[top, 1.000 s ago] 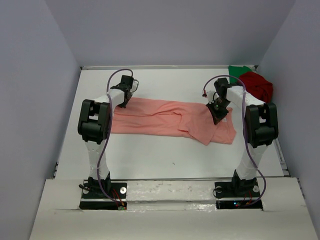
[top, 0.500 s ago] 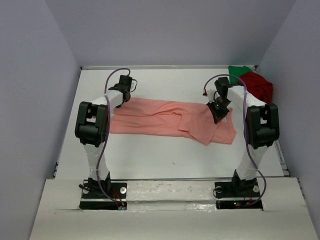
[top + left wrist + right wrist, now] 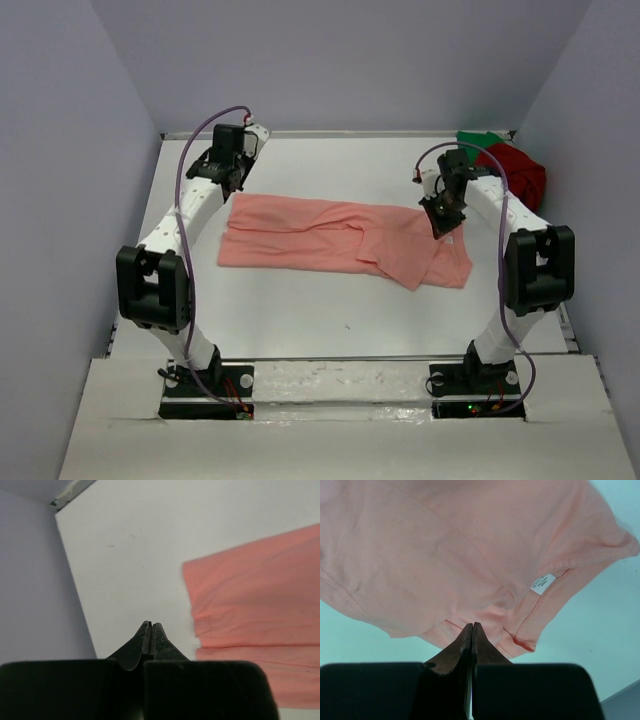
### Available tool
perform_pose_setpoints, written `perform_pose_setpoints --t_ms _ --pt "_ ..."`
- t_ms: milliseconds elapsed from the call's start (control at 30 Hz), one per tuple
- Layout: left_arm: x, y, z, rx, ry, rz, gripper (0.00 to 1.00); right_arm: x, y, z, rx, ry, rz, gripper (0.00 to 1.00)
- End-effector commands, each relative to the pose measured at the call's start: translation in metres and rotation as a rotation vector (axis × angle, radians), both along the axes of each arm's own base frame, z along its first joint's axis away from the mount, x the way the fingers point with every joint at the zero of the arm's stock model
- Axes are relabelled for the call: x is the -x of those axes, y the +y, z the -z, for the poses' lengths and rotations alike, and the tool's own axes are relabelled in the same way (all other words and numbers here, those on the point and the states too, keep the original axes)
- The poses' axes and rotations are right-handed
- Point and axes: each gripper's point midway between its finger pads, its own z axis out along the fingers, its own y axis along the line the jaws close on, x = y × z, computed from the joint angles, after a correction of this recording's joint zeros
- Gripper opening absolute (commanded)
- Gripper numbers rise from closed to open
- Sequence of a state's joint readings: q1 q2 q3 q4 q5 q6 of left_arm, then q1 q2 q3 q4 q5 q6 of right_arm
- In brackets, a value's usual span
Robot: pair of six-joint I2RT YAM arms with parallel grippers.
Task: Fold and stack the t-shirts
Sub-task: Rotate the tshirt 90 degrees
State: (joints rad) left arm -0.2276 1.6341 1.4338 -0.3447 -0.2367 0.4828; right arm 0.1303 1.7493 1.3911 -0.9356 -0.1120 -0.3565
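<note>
The salmon-pink t-shirt (image 3: 340, 238) lies folded into a long strip across the middle of the table. My left gripper (image 3: 231, 183) is shut and empty, just beyond the strip's far left corner. In the left wrist view its tips (image 3: 151, 625) hang over bare table, with the shirt's end (image 3: 250, 610) to their right. My right gripper (image 3: 443, 221) is shut and empty over the strip's right end. In the right wrist view its tips (image 3: 472, 626) sit above the pink cloth (image 3: 445, 555) near the collar label (image 3: 542, 583). The dark red t-shirt (image 3: 518, 170) and the green t-shirt (image 3: 474, 142) lie crumpled at the back right.
The white table (image 3: 330, 320) is walled at the back and both sides. The two crumpled shirts fill its back right corner. The arm bases stand at the near edge.
My left arm has swung out to the left and its gripper has drawn back off the pink shirt's left corner. My right gripper has shifted slightly toward the back.
</note>
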Motion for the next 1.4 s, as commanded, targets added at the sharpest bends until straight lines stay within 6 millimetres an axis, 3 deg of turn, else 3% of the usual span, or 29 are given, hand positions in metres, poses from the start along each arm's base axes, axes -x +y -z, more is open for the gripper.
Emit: perform_pose_setpoints --t_ms 0,133,333,733,933,1033,1067,1167,1267,1367 --pt "0.020 -0.036 0.062 0.135 0.205 0.139 0.00 -0.002 0.005 0.012 -0.038 0.007 0.018 0.00" --pt "0.020 -0.038 0.090 0.132 0.261 0.142 0.00 0.001 0.007 0.034 -0.045 0.062 0.012 0.00" --pt "0.025 -0.025 0.139 0.064 0.384 0.077 0.00 -0.003 0.012 0.055 -0.062 0.126 0.008 0.00" --pt "0.046 -0.022 0.193 0.041 0.516 0.080 0.00 -0.026 0.012 0.070 -0.042 0.165 0.013 0.00" --pt "0.059 -0.020 0.205 0.032 0.560 0.080 0.00 -0.043 0.016 0.077 -0.050 0.185 0.002 0.00" --pt "0.075 -0.018 0.210 0.028 0.594 0.085 0.00 -0.060 0.015 0.081 -0.050 0.185 0.007 0.00" --pt "0.087 -0.015 0.216 0.024 0.624 0.089 0.00 -0.062 0.015 0.088 -0.051 0.201 0.005 0.00" --pt "0.110 -0.012 0.216 0.024 0.658 0.107 0.00 -0.083 0.016 0.084 -0.068 0.177 0.005 0.00" --pt "0.131 -0.014 0.206 0.041 0.672 0.135 0.00 -0.114 0.023 0.088 -0.092 0.156 -0.006 0.00" --pt "0.149 -0.010 0.201 0.034 0.710 0.142 0.00 -0.130 0.027 0.088 -0.104 0.152 -0.011 0.00"
